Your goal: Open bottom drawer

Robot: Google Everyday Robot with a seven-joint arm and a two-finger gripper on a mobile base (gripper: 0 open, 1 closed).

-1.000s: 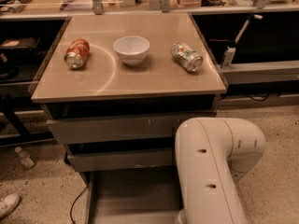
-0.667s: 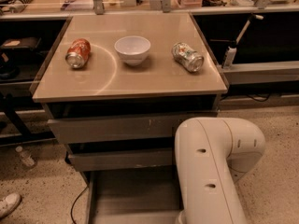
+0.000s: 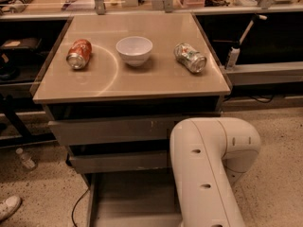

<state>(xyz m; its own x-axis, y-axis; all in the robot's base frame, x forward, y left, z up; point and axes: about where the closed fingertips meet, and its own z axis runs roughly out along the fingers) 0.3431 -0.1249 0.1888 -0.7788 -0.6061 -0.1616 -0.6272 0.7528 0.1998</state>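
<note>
**A:** Has anything shifted in the last second?

**B:** Only the white arm that I can find. On the bench [image 3: 142, 86], left to right, the orange can [image 3: 79, 54] lies on its side, the white bowl [image 3: 134, 50] stands upright, and the silver-green can [image 3: 190, 57] lies on its side. All three are where they were. The white arm [image 3: 208, 174] at the lower right has shifted slightly to the left.

**A:** And the drawers?

**B:** The top front [image 3: 109, 129] and the middle front [image 3: 118, 161] show under the bench top. Below them the bottom drawer [image 3: 130, 195] is drawn out toward the camera, its flat grey tray open to view, just as it was a second ago.

**A:** What does that mean for the job?

**B:** I judge the opening to be done, or very nearly. The drawer's stillness suggests the pull has ended, so what is left is likely letting go and backing away.

**A:** Where is the end effector relative to the drawer?

**B:** It is out of view. The arm runs down over the right part of the tray and leaves the picture at the lower edge. The end effector is probably past that edge, near the drawer's front, which is also cut off. I cannot tell whether it is clenched or released.
</note>
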